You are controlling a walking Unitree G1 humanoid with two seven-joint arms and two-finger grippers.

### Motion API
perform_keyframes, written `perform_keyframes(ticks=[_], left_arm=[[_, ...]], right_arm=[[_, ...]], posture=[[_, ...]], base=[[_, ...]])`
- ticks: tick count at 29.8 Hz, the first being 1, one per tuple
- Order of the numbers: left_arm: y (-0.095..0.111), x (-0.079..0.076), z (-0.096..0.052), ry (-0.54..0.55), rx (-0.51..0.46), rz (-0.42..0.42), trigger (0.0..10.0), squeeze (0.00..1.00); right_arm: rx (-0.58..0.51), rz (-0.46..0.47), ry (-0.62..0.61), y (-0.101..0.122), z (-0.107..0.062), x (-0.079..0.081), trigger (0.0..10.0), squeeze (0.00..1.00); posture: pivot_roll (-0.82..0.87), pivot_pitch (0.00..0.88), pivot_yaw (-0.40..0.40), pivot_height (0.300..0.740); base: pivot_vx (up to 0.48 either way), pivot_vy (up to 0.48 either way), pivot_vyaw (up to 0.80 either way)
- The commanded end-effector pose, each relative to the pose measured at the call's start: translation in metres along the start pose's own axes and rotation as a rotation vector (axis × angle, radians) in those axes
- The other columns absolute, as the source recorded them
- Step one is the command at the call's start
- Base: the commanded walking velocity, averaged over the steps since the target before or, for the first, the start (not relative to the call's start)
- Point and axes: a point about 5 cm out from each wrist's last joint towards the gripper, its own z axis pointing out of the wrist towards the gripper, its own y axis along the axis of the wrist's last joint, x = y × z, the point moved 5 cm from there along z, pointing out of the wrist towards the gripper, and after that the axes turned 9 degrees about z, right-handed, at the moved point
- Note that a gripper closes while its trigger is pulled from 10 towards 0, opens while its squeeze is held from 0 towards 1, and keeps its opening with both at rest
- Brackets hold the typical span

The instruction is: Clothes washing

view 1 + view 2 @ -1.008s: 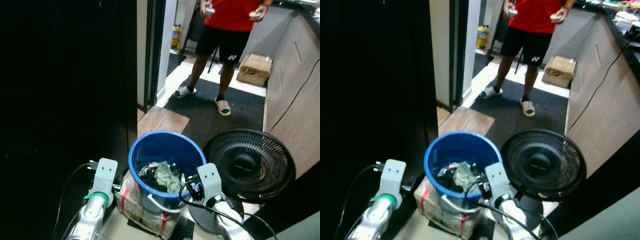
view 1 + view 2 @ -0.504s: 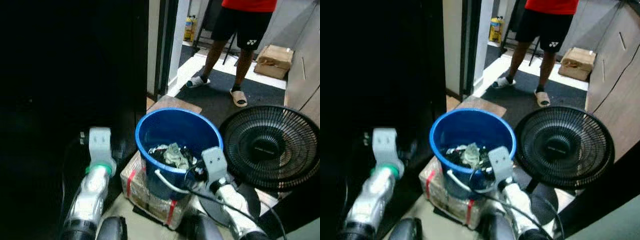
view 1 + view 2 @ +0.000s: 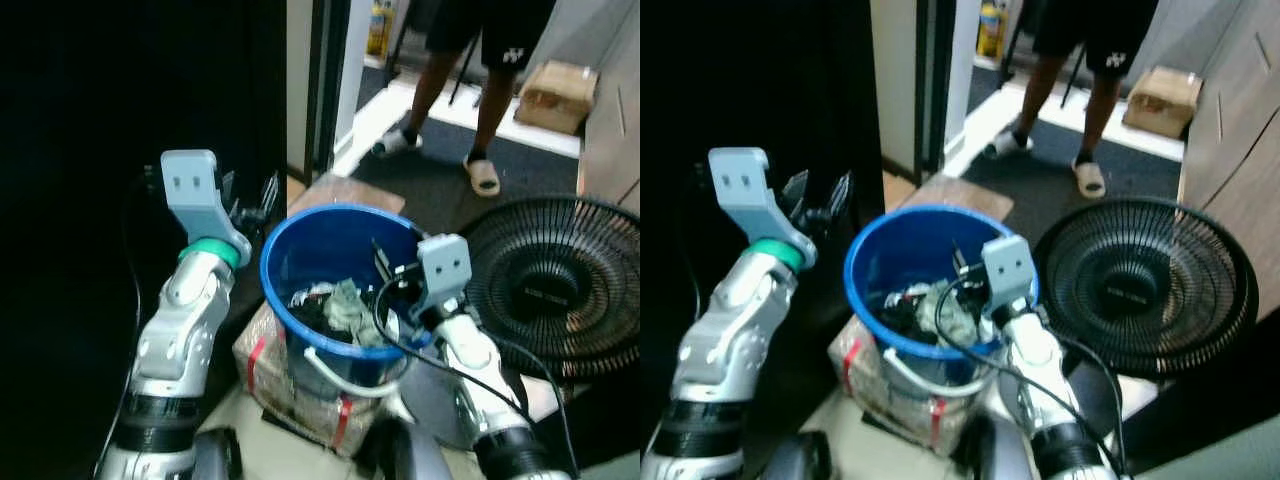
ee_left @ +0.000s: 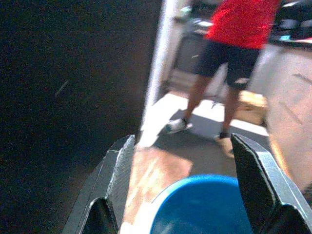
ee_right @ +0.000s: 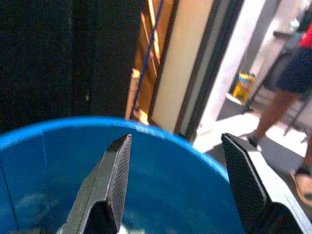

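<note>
Reaching toward the round blue plastic bucket (image 3: 340, 280), we have both arms raised beside it, and the washing looks barely begun: the crumpled dark and pale clothes (image 3: 340, 305) lie heaped in the bucket's bottom, none lifted out. Our left tool (image 3: 816, 197) hangs just outside the rim with its black fingers spread and nothing between them; our right tool (image 3: 385, 270) sits over the rim on the other side, likewise released and empty. The bucket rests on a taped, plastic-wrapped box (image 3: 290, 385) on the floor. A black round wire-guard fan (image 3: 550, 290) stands just beside it on our right, crowding that arm, and a person in black shorts (image 3: 480, 40) stands beyond in the doorway, near a cardboard box (image 3: 555, 95).
</note>
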Motion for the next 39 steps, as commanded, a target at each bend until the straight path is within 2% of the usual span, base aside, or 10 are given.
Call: perform_keyframes(ticks=[1,3,4,5,13,16,28,29,32,39], left_arm=[[-0.003,-0.013,-0.004,-0.071,0.049,0.076,10.0,0.00],[-0.016,-0.025,-0.012,-0.148,0.112,0.242,10.0,0.00],[-0.016,-0.025,-0.012,-0.148,0.112,0.242,10.0,0.00],[-0.022,-0.027,-0.015,-0.162,0.130,0.303,10.0,0.00],[-0.061,-0.035,-0.025,-0.143,0.335,0.200,10.0,0.00],[-0.079,-0.051,-0.032,-0.199,0.422,0.183,10.0,0.00],[-0.104,-0.080,-0.040,-0.300,0.548,0.184,10.0,0.00],[-0.104,-0.080,-0.040,-0.300,0.548,0.184,10.0,0.00],[-0.114,-0.064,-0.043,-0.293,0.569,0.347,10.0,0.00],[-0.114,-0.037,-0.045,-0.270,0.587,0.399,10.0,0.00]], right_arm=[[0.017,0.011,0.031,-0.001,-0.003,0.009,10.0,0.00],[0.035,0.003,0.073,-0.002,-0.006,0.019,10.0,0.00],[0.035,0.003,0.073,-0.002,-0.006,0.019,10.0,0.00],[0.045,0.002,0.084,-0.004,-0.008,0.022,10.0,0.00],[0.163,0.006,0.118,-0.036,-0.026,0.032,10.0,0.00],[0.243,-0.041,0.174,-0.055,-0.039,0.038,10.0,0.00],[0.279,-0.061,0.189,-0.060,-0.040,0.050,10.0,0.00],[0.279,-0.061,0.189,-0.060,-0.040,0.050,10.0,0.00],[0.284,-0.071,0.187,-0.062,-0.043,0.050,10.0,0.00],[0.280,-0.116,0.175,-0.061,-0.043,0.042,10.0,0.00]], posture=[[0.08,0.040,0.010,0.555],[0.09,0.043,0.013,0.555],[0.09,0.043,0.013,0.555],[0.09,0.043,0.013,0.555],[0.08,0.056,0.015,0.555],[0.09,0.069,0.019,0.555],[0.09,0.114,0.037,0.555],[0.09,0.114,0.037,0.555],[0.09,0.119,0.047,0.555],[0.10,0.118,0.048,0.555]], base=[[0.000,0.000,0.00],[0.000,0.000,0.00],[0.000,0.000,0.00],[0.000,0.000,0.00],[0.000,0.000,0.00],[0.000,0.000,0.00],[0.000,0.000,0.00],[0.000,0.000,0.00],[0.000,0.000,0.00],[0.000,0.000,0.00]])
